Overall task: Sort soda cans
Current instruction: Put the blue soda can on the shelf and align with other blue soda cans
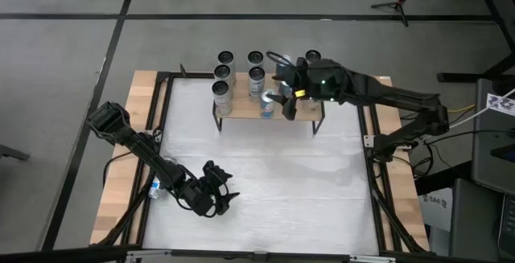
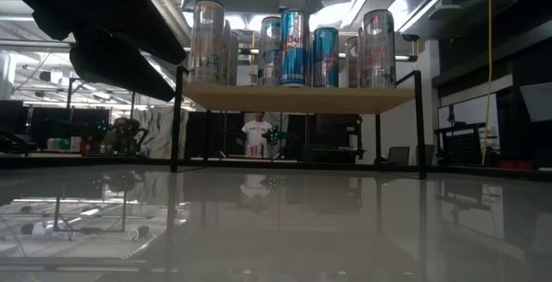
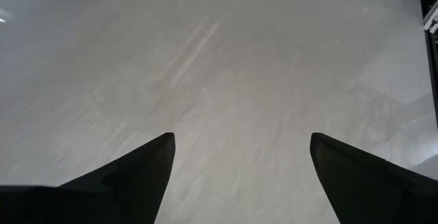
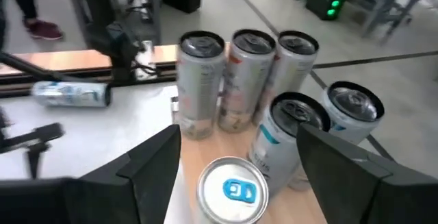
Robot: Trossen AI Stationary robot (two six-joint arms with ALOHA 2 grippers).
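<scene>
High view shows my right hand (image 1: 283, 96) spread open over the raised wooden shelf (image 1: 306, 115) at the far side of the bench (image 1: 265, 191), gripping nothing. Directly below its fingers a blue-topped can (image 4: 233, 191) stands upright on the shelf, and just beyond them the other soda cans (image 4: 250, 80) stand in close rows, silver ones at the left and blue-labelled ones toward the middle. My left hand (image 1: 216, 197) waits low over the bare white bench, well apart from the shelf, its fingers (image 3: 140, 172) also spread and empty. One stray can (image 1: 154, 188) lies on its side at the bench's edge beside my left arm. I judge the sorting to be well along: most cans already stand on the shelf, but the fallen one has yet to be fetched, and I cannot tell whether the groups are in final order.
</scene>
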